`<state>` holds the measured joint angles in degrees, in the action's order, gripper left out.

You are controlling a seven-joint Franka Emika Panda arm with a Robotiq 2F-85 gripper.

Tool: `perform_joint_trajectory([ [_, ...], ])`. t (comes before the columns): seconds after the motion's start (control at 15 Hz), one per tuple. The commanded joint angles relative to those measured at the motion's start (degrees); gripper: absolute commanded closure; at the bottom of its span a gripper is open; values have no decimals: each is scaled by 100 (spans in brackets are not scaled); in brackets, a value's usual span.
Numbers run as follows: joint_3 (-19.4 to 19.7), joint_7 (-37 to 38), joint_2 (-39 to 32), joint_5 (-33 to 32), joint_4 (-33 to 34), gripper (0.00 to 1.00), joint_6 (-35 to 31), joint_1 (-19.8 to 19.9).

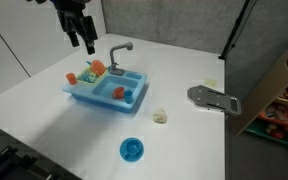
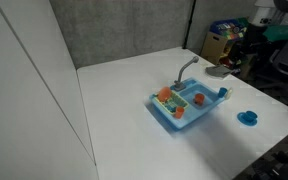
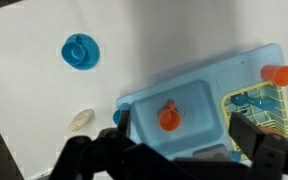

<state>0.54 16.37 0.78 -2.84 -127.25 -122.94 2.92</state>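
In an exterior view: gripper [image 1: 81,42], jaws wide, empty, above blue sink [image 1: 106,88] on bench [image 1: 34,100]; disc [image 1: 132,150] well apart.
In an exterior view: sink [image 2: 189,103] mid-bench.
Wrist view: sink [image 3: 199,95] below gripper [image 3: 179,122]; orange piece [image 3: 169,117] in basin.

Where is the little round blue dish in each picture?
In an exterior view: the small round blue plastic dish lies low in the middle, on the white table.
In an exterior view: at the far right edge.
Wrist view: upper left.
Shared landmark: the blue plastic toy sink.
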Motion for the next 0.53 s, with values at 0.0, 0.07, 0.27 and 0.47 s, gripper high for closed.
perform_joint_trajectory([
  [0.0,109,-318,-446,138,287,0,-280,14],
  [0.07,139,-298,-559,140,340,0,-333,31],
  [0.27,284,-280,-929,241,574,0,-397,107],
  [0.47,426,-343,-1317,400,846,0,-419,198],
])
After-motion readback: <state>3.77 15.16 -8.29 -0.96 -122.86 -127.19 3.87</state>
